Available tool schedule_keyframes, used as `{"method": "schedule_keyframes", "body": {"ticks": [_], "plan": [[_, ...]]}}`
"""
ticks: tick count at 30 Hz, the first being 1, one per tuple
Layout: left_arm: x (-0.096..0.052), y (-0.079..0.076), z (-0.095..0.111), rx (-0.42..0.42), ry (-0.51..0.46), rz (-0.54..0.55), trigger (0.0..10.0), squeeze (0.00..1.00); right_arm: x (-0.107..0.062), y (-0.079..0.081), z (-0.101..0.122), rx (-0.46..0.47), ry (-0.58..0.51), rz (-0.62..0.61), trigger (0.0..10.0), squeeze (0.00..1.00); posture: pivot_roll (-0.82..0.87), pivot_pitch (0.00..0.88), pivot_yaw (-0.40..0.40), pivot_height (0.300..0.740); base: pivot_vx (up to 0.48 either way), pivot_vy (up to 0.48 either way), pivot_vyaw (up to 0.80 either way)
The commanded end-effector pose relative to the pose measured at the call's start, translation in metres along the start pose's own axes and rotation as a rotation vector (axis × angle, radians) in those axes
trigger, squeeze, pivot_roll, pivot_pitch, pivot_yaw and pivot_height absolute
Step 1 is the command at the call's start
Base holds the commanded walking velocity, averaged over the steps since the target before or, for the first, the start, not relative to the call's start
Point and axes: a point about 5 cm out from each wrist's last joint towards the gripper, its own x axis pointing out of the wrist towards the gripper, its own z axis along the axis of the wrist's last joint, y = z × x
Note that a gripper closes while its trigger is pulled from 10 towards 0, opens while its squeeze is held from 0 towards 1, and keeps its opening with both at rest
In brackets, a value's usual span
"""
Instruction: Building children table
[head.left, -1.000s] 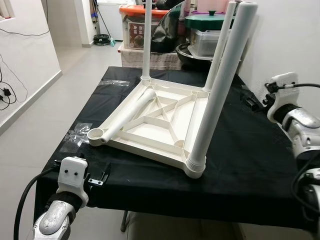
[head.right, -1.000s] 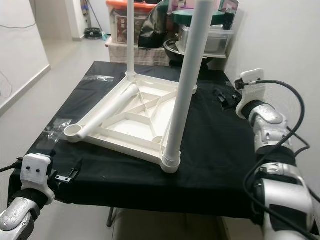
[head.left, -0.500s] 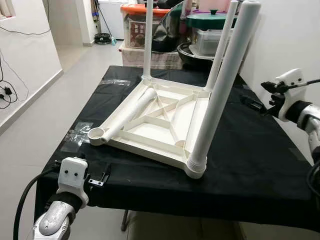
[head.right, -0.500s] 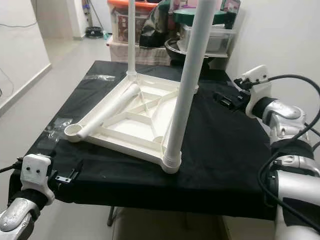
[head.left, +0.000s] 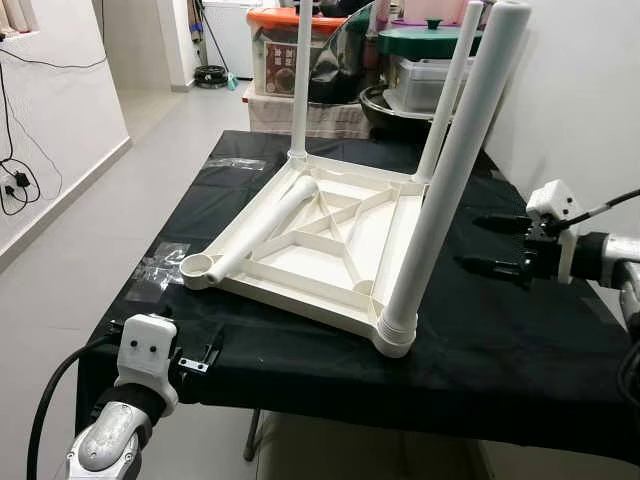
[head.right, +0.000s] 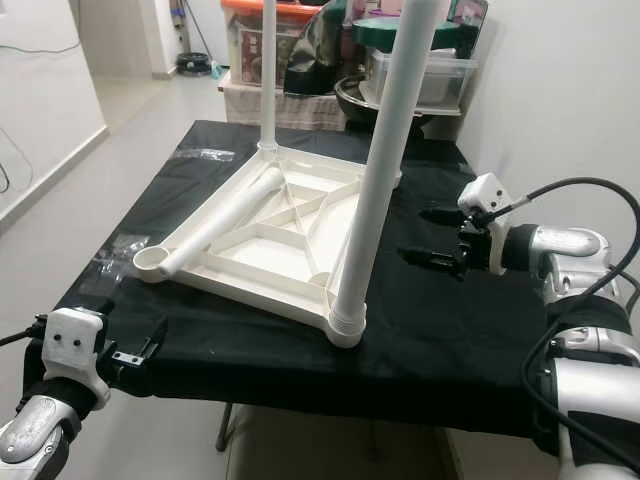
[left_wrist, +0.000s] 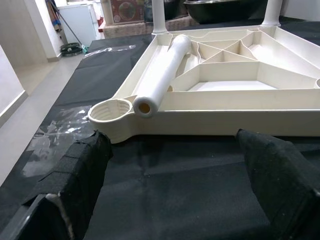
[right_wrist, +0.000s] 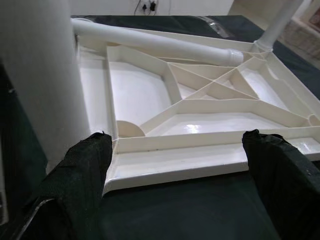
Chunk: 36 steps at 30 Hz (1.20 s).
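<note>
The upturned white tabletop (head.left: 320, 245) sits mid-frame on my black surface (head.left: 520, 330), 3 legs upright, 1 loose leg (head.left: 262, 225) lying across it. My right tool (head.left: 492, 245), centre right, gapes wide, empty. My left tool (head.left: 195, 358), lower left, open, holds nothing.

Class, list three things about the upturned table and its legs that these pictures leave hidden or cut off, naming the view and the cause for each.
1. Tops of the upright legs: cut off by the upper edge in the right eye view.
2. The far right corner socket of the table: hidden behind the near leg in the right eye view.
3. The far end of the loose leg: in the left wrist view, too foreshortened to tell its shape.
</note>
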Motion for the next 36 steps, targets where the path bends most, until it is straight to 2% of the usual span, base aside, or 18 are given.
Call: {"method": "schedule_keyframes", "body": {"ticks": [1, 17, 36], "plan": [[0.001, -0.001, -0.004, -0.009, 0.009, -0.01, 10.0, 0.0, 0.004, 0.004, 0.003, -0.031, 0.005, 0.077, 10.0, 0.0, 0.04, 0.0, -0.082, 0.74, 0.0, 0.0, 0.0], [0.0, -0.003, -0.005, -0.008, 0.011, -0.024, 10.0, 0.0, 0.018, 0.025, 0.01, -0.044, -0.089, 0.328, 10.0, 0.0, 0.04, 0.0, -0.079, 0.74, 0.0, 0.0, 0.0], [0.0, -0.005, -0.006, -0.013, 0.013, -0.028, 10.0, 0.0, 0.04, 0.027, 0.034, -0.02, -0.248, 0.308, 10.0, 0.0, 0.04, 0.0, -0.082, 0.74, 0.0, 0.0, 0.0]]}}
